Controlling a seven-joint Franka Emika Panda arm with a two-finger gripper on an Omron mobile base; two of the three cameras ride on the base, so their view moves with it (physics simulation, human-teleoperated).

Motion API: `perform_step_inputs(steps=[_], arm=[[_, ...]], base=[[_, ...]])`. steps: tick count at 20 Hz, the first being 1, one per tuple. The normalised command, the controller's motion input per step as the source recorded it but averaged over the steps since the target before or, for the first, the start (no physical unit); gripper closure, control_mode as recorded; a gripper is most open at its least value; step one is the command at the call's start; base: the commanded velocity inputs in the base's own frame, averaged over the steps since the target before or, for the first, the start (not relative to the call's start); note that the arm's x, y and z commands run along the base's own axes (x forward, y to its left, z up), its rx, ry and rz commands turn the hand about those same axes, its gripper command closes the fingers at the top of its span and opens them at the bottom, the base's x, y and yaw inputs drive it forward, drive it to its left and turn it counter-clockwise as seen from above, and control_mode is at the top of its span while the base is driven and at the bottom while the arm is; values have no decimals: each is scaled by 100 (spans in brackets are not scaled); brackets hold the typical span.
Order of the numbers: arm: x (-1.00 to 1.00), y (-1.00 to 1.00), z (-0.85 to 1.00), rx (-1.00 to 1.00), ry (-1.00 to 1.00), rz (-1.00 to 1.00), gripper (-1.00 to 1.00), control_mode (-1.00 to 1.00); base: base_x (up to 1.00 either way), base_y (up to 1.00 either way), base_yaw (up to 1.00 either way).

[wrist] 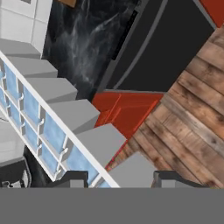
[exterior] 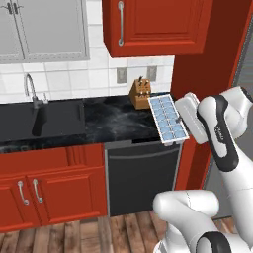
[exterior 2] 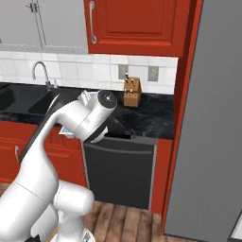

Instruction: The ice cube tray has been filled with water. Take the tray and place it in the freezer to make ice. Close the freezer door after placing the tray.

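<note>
Carry step in hand: the ice cube tray (exterior: 168, 120) is off the black counter (exterior: 113, 121), held in the air at about 3 o'clock in the left base view, about level with its pale blue cells facing up. In the hand view the tray (wrist: 65, 127) runs from 9 o'clock down to 6 o'clock, its near side between the two dark fingertips of the gripper (wrist: 118, 178), so the jaws read as clamped on the tray's long side. The knife block (exterior: 140, 94) stands behind at the wall. Next move, by my judgement: swing right toward the freezer (exterior 2: 212, 123), whose grey face fills 3 o'clock in the right base view, and keep the tray level. Hard to make out: the freezer's handle and dispenser recess; in the right base view the arm covers nearly all of the tray.
</note>
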Motion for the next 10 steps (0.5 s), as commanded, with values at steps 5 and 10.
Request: perform_step_inputs(steps=[5,10], arm=[[0,0,0,0,0,0,100,100],[0,0,0,0,0,0,100,100]], base=[[-62,-17,0],[-41,-48,0]])
